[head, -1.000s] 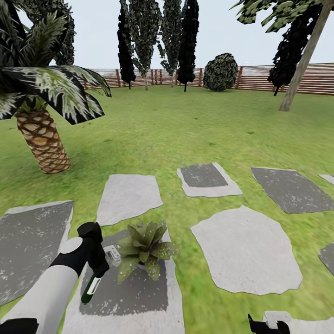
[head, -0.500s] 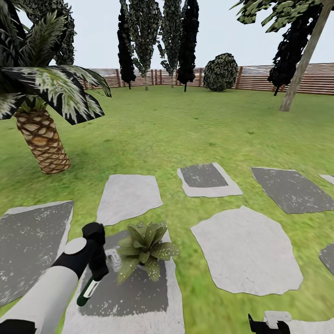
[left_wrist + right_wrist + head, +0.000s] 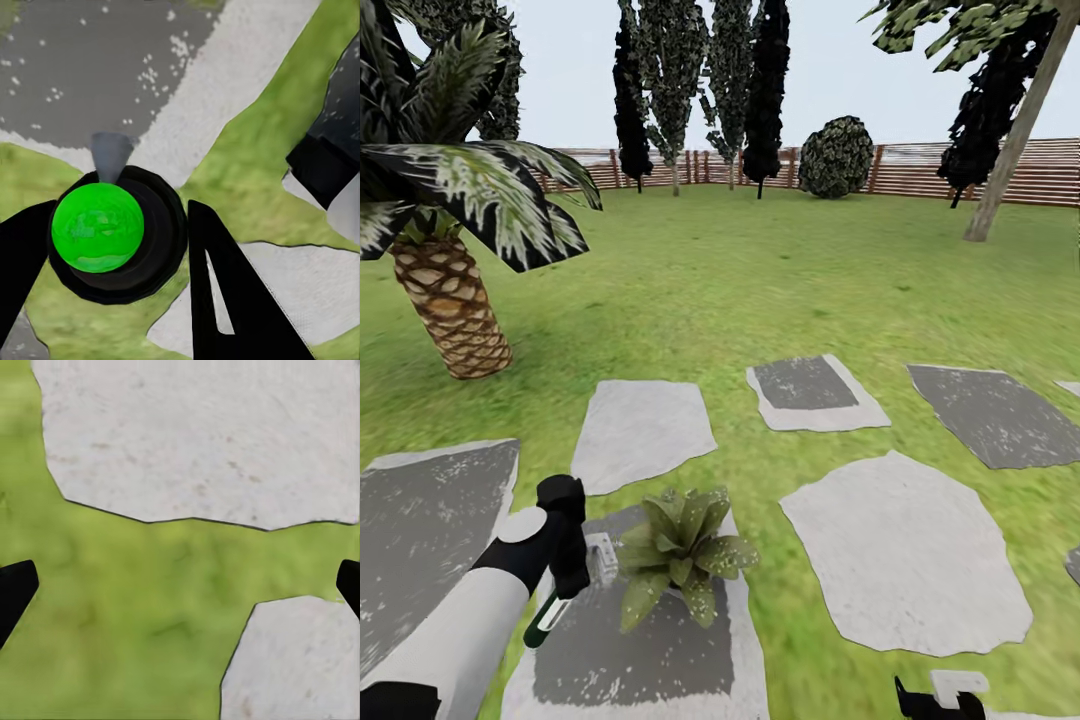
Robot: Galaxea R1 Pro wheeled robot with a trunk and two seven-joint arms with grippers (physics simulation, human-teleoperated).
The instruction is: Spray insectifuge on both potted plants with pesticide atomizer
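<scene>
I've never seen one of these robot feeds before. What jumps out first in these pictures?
Probably the left end effector low at the head view's left, holding the pesticide atomizer, a slim dark bottle, just beside a small speckled potted plant standing on a grey stepping stone. In the left wrist view the bottle's bright green end sits between the black fingers. A big palm stands on the lawn at left.

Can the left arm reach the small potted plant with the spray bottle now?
Probably yes: the left gripper holds the bottle right beside the potted plant, nothing between.
</scene>
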